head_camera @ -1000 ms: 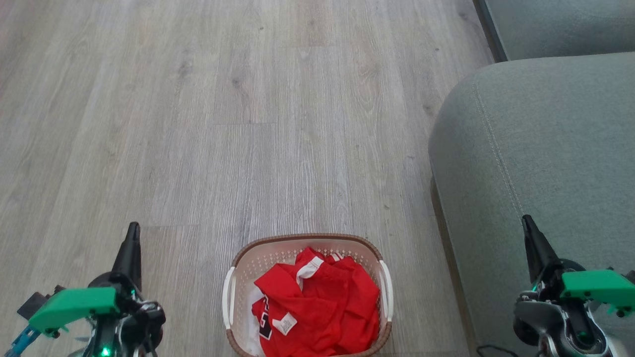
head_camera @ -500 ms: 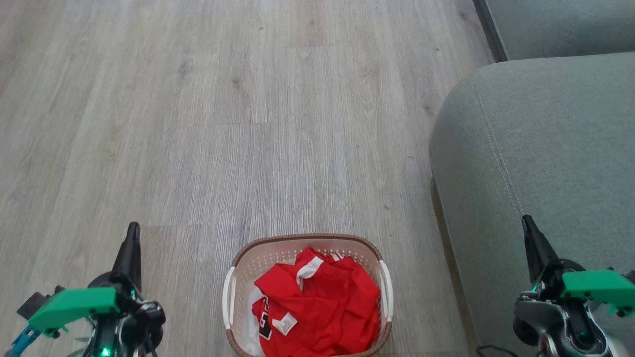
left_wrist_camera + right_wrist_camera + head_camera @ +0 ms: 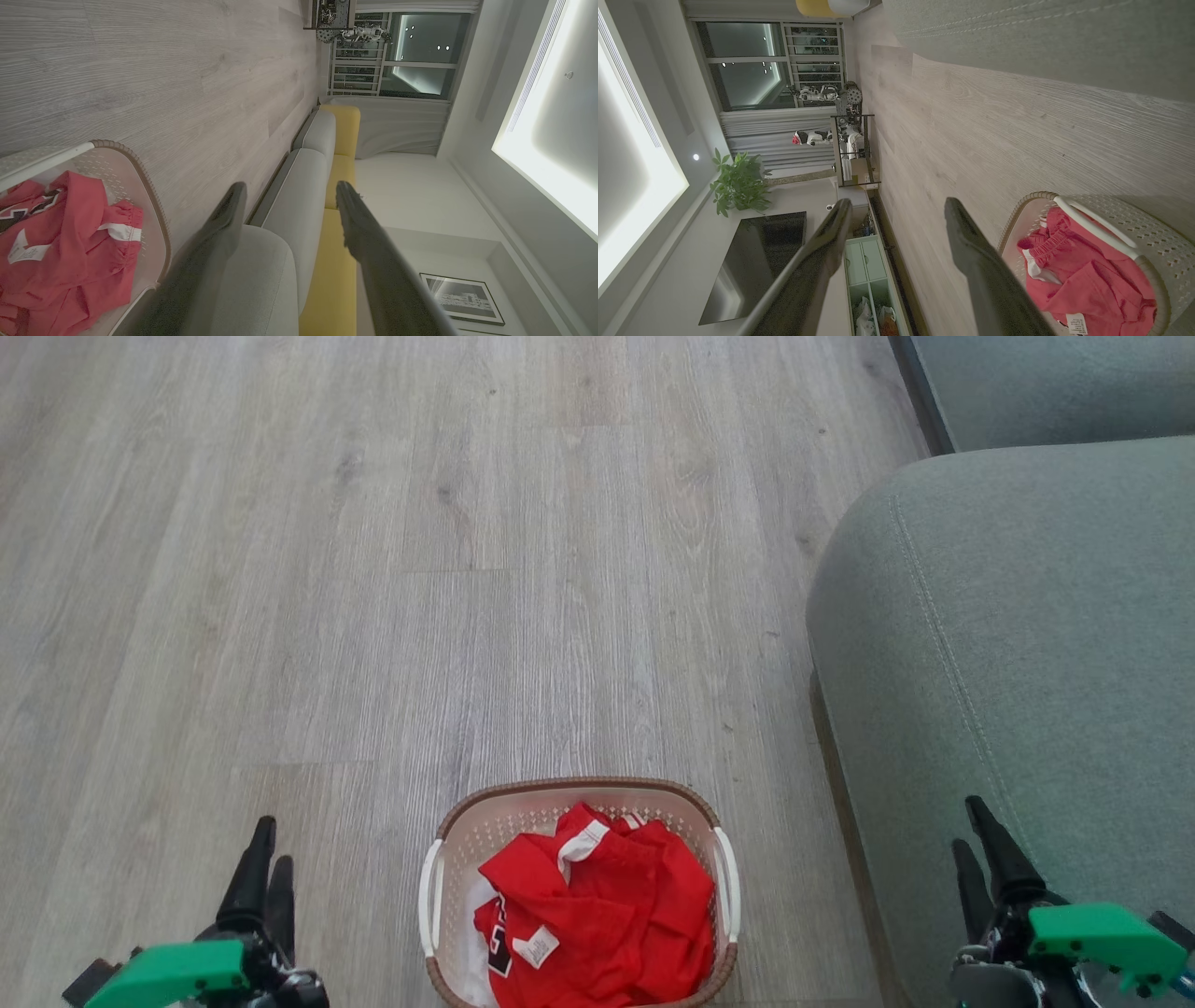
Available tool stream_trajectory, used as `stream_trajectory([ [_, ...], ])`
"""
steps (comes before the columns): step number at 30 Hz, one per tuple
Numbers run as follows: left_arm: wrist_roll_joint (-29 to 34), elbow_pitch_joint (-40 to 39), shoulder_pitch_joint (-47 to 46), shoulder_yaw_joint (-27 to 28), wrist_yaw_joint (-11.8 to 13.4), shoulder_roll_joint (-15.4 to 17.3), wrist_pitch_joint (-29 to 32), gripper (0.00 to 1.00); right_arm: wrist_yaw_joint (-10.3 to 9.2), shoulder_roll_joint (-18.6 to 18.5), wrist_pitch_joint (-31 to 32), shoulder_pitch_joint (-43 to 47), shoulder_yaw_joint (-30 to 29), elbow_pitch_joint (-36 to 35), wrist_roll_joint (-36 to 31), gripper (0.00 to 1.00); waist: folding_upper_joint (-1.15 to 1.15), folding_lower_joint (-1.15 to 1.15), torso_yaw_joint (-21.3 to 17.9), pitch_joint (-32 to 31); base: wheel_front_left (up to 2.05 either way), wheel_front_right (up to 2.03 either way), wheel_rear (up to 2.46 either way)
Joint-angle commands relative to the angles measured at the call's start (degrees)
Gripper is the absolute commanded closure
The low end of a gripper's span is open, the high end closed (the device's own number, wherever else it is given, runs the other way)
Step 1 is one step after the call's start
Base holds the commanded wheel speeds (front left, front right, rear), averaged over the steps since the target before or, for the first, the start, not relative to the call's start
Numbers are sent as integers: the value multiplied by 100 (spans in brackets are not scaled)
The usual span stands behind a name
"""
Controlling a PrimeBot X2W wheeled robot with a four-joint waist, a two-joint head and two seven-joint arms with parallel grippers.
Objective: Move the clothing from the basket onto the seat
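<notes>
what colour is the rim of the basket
Brown rim, on a cream perforated basket; it shows best in the head view.

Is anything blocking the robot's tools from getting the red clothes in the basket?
Nothing visible does. The clothing lies in the open-topped basket, between the left tool and right tool, both open and empty. A strip of floor separates the basket from the seat.

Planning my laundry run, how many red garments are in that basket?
2 can be told apart: shorts with white trim toward the far end of the basket, a jersey with a white label at the near end. More may lie hidden underneath.
</notes>
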Motion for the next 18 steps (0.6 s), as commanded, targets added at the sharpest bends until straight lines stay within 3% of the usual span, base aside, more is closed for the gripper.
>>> stream_trajectory([
  [1,74,-229,-232,-17,5,49,-52,0,5,-32,-63,-220,35,-200,-45,0,0,0,1,-3,0,0,0],
  [18,1028,-704,-191,-89,213,61,-336,0,12,-36,-349,-235,60,-487,-927,0,0,0,13,-23,0,0,0],
])
